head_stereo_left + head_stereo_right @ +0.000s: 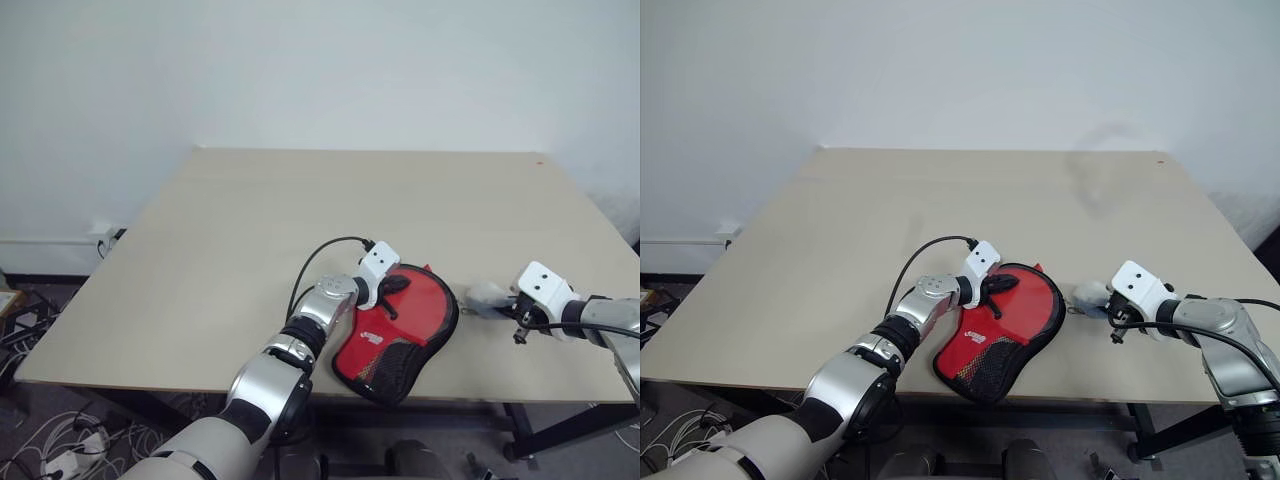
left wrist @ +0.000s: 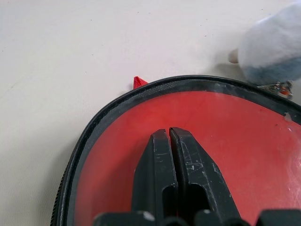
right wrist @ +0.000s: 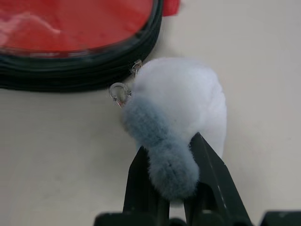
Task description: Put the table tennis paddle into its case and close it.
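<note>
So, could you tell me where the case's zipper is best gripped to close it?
By the fluffy white-and-grey charm clipped to the zip, coming from the case's right edge: it sticks out sideways, soft and easy to pinch. The right gripper grips it that way.

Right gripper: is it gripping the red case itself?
No, the right gripper pinches the fluffy white-and-grey charm clipped beside the case.

Case (image 1: 400, 330): paddle-shaped soft cover, red with black edging, a black mesh patch and a small white logo, lying flat and being zipped shut near the worktop's front edge. The closed left jaws rest on its red face. A fluffy white-and-grey charm on its zip sits between the right jaws.
</note>
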Available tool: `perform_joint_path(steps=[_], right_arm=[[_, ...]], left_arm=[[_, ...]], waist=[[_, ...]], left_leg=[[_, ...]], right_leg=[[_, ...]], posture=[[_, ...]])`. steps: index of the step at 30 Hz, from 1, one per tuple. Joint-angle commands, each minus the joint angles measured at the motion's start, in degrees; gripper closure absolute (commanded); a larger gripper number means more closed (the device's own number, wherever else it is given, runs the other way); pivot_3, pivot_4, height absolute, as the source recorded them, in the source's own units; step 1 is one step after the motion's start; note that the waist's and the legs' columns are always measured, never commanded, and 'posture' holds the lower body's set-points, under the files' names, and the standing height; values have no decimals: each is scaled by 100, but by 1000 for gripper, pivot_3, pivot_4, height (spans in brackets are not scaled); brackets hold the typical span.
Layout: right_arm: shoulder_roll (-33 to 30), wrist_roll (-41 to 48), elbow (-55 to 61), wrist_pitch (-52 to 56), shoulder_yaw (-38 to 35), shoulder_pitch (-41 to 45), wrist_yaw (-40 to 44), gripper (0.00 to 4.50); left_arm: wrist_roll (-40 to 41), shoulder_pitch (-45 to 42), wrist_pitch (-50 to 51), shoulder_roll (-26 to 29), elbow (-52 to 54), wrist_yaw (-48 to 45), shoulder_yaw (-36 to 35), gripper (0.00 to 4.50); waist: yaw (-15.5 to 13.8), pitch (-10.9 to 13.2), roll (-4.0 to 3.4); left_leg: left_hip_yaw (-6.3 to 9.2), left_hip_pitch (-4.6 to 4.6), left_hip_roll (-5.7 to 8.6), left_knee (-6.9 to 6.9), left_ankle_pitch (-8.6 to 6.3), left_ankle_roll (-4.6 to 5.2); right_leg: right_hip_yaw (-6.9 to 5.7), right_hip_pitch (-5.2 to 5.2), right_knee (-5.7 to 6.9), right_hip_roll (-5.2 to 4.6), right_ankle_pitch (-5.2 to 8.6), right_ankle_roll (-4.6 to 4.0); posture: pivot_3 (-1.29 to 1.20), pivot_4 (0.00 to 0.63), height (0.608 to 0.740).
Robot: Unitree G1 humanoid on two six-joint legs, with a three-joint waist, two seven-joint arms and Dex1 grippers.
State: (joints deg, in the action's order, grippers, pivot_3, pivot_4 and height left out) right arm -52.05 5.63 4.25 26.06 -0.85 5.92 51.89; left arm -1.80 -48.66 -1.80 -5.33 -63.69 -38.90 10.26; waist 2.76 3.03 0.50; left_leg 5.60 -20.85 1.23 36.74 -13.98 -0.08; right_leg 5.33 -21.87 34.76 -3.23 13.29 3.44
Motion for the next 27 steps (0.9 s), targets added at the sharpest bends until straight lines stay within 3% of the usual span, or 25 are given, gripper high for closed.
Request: perform_joint_path(steps=[1, 27], right_arm=[[-254, 169, 248, 8, -194, -195, 314, 4474], [-641, 1027, 1318, -385, -487, -1578, 1331, 4474]], left_arm=[[-258, 294, 266, 182, -571, 101, 76, 4500], [-268, 259, 272, 127, -623, 123, 89, 4500]], waist=[[-3, 0, 2], [-8, 1, 17]], left_leg=[[-1, 0, 0, 0, 0, 0], [-2, 12, -5, 1, -7, -1]], right_leg=[[0, 0, 0, 0, 0, 0], [-4, 13, -3, -2, 1, 1]], posture=[[0, 0, 740], [0, 0, 740]])
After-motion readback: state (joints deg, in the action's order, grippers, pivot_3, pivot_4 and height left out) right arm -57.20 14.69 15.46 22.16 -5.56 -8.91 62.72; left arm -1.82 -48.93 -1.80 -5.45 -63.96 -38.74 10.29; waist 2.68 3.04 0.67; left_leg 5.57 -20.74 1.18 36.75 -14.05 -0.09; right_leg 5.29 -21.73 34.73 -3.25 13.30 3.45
